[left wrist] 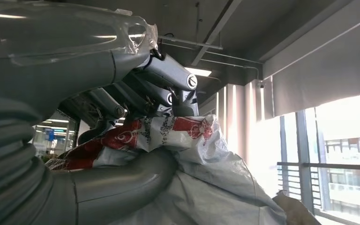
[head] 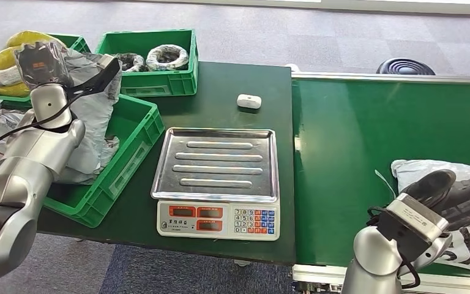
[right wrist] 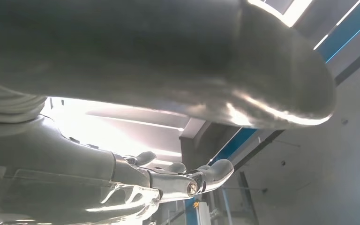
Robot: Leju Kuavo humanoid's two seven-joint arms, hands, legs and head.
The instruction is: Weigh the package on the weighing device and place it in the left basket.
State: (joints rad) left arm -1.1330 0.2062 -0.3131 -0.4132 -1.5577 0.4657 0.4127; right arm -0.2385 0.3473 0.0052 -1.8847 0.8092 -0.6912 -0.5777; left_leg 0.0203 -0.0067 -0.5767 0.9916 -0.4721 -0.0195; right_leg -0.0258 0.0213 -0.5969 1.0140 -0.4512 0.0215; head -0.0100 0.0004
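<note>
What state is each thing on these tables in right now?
Left hand: grips a grey package over the near green basket.
Right hand: palm up over the white package on the belt, holds nothing.
Scale: tray bare, display too small to read.

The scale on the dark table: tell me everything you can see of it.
The scale sits flat near the front middle of the dark green table, between the green basket and the conveyor belt. Its shiny metal tray, rimmed and pressed with four long ridges, is bare. Below it a white front panel carries three red display windows and a keypad of white, blue and orange keys; the readouts are too small to read. Neither hand touches it.
</note>
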